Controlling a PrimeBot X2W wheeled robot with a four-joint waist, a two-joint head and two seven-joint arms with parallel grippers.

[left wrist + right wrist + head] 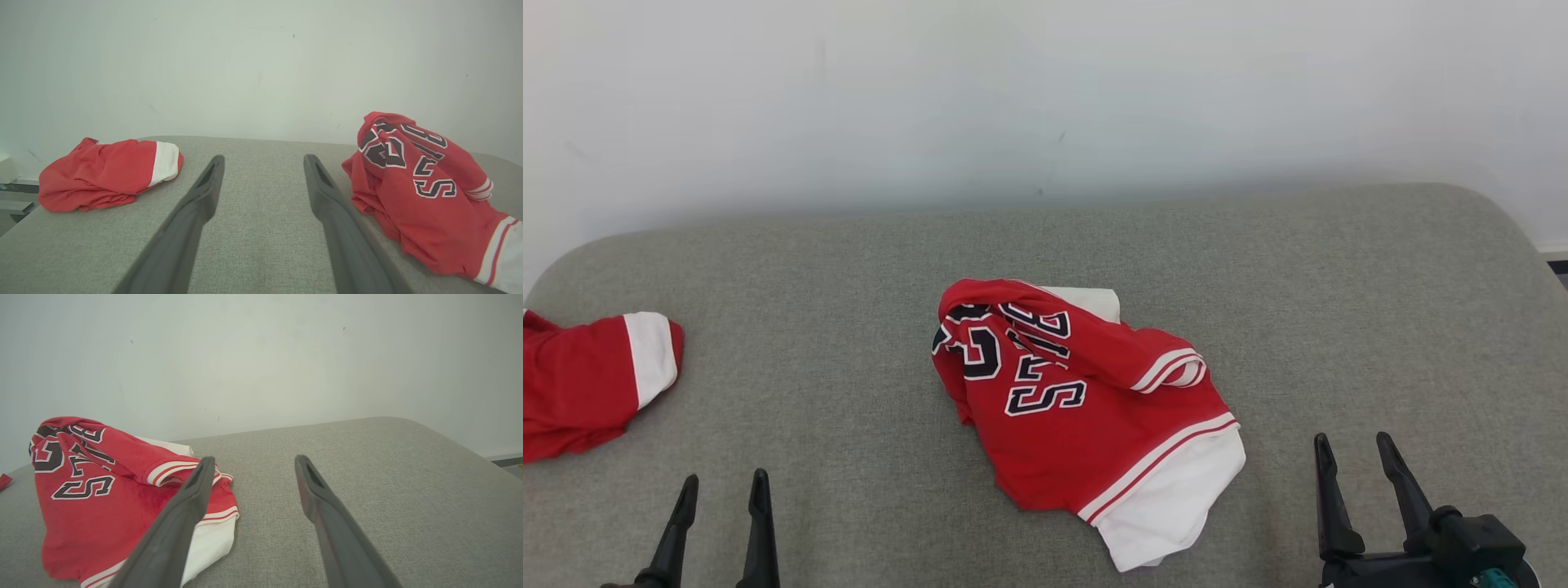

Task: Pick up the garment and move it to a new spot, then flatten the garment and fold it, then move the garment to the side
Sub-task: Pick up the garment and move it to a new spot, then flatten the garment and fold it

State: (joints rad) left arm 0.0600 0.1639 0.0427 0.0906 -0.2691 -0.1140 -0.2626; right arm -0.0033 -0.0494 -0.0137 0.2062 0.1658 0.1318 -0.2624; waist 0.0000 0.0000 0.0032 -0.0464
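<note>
A crumpled red garment (pixel 1078 408) with dark lettering and white trim lies in a heap at the middle of the grey padded table (pixel 849 269). It shows at the right of the left wrist view (pixel 416 192) and at the left of the right wrist view (pixel 102 494). My left gripper (pixel 723 490) stands open near the table's front edge, well to the left of the garment. My right gripper (pixel 1356 457) is open too, to the right of the garment's white hem. Nothing is between either pair of fingers (pixel 204 192) (pixel 314 490).
A second red and white garment (pixel 588 376) lies bunched at the table's left edge, also at the left of the left wrist view (pixel 110 171). A pale wall (pixel 1045 98) rises behind the table. The table's rounded right edge (pixel 1527 245) drops off near the right arm.
</note>
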